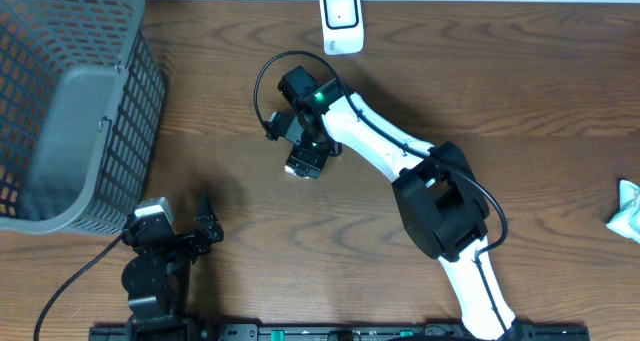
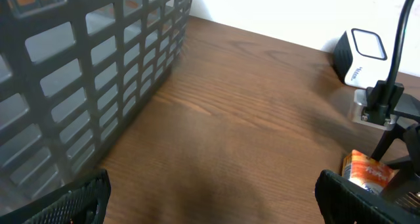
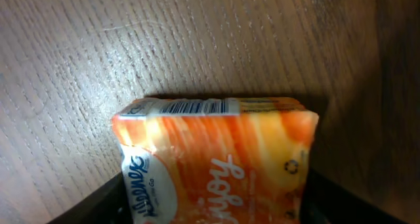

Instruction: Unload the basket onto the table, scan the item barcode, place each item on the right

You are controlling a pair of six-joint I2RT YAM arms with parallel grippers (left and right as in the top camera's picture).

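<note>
Wood table (image 1: 520,71); tissue pack (image 3: 216,158) mid-table — basket (image 1: 150,86) far left

**Overhead:** fixed above the table (image 1: 520,91), facing straight down from far off. It takes in both arms, the basket (image 1: 70,101) and the scanner (image 1: 341,19).

**Left wrist:** set behind the left gripper (image 2: 210,201), low over the wood, facing forward. The basket wall is close on the gripper's left; the scanner is well ahead to its right.

**Right wrist:** set behind the right gripper (image 3: 210,207), facing down and very near. An orange tissue pack (image 3: 216,158) fills the lower middle of the frame, between the fingers.

**Shared:** overhead and left wrist both hold the basket, the scanner and the right gripper. The pack appears in both wrist views.
</note>
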